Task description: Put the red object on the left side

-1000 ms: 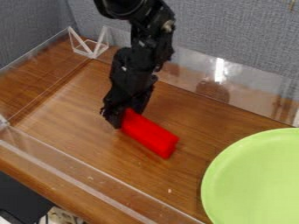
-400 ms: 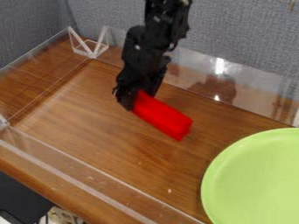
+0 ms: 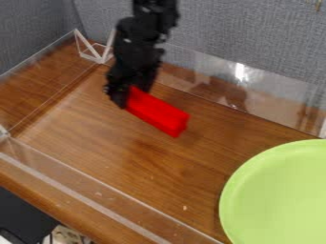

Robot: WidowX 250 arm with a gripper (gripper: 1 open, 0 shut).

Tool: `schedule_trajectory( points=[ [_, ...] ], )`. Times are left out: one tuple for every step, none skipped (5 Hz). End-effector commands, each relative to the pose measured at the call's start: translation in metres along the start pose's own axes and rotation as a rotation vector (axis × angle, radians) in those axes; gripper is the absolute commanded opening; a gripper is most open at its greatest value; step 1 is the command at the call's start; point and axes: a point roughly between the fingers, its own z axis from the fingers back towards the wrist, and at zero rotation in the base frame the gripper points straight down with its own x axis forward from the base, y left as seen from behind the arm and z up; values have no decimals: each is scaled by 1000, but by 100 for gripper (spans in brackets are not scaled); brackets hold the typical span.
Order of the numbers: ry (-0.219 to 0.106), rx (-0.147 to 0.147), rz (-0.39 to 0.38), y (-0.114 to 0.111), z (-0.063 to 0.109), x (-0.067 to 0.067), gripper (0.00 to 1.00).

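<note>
Red object (image 3: 156,112) gripped at end effector (image 3: 124,96) tip.

Brown wood-grain tabletop (image 3: 90,124), clear acrylic walls: 1 lime-green plate (image 3: 280,195) at its near-right corner; the red object (image 3: 158,112) near its middle.

I see a bright red object (image 3: 156,112), black fingers (image 3: 118,96), a lime-green plate (image 3: 277,195), and a brown wood-grain table (image 3: 90,124).

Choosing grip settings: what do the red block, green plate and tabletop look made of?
Red block: probably plastic or painted wood; uniform matte color, crisp edges.
Green plate: likely plastic; smooth, even lime surface.
Tabletop: wood or wood-grain laminate; visible grain, glossy reflections.
</note>
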Motion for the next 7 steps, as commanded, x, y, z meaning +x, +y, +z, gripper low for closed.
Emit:
schedule_trajectory(
  points=[
    [-6,-43,16,12,-2,45,0],
    [0,-38,40,25,-17,80,0],
    [7,-50,-26,14,-30,86,0],
    [12,-17,46,14,-46,82,0],
    [15,10,119,18,-51,76,100],
    [26,6,119,7,-41,70,100],
    [43,-4,118,-5,-27,64,100]
  ],
)
